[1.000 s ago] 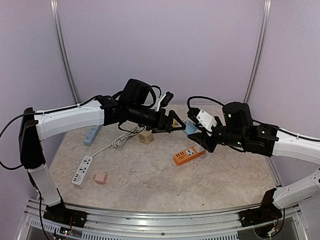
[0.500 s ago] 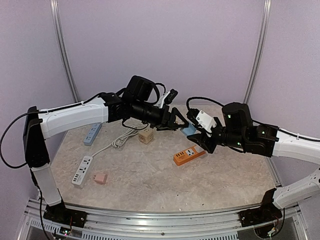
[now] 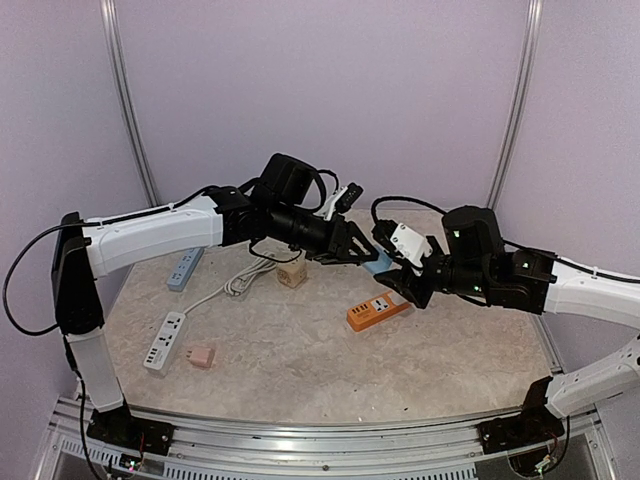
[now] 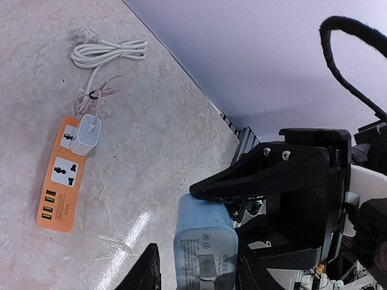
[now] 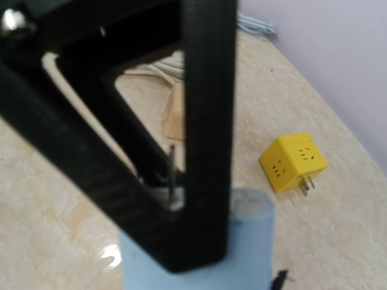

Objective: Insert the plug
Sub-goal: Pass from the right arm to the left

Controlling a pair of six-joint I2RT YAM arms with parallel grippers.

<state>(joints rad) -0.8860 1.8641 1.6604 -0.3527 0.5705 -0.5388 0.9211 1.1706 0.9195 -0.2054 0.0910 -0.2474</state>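
Plug (image 3: 378, 264), a pale-blue block with rounded corners, hangs in mid-air above the table between the two arms. The right gripper (image 3: 392, 268) is clamped on it. The left gripper (image 3: 355, 250) straddles it with its jaws parted, a gap showing beside one finger in the left wrist view.

That view alone shows the plug's printed label face (image 4: 204, 241) and the right gripper's black, triangular openwork fingers closing over its far end. Only the right wrist view shows a thin metal pin standing out of the plug (image 5: 199, 254), seen through a blurred triangular finger, and a yellow cube adapter (image 5: 293, 162) with prongs lying on the table.

An orange power strip (image 3: 378, 309) lies flat below the grippers. One of its sockets holds a small white charger (image 4: 84, 134), and a coiled white cable (image 4: 109, 51) lies beyond it. The top view adds a white strip (image 3: 164, 341), a pink adapter (image 3: 202, 356) and a grey-blue strip (image 3: 184, 268) on the glossy marbled table (image 3: 300, 370).
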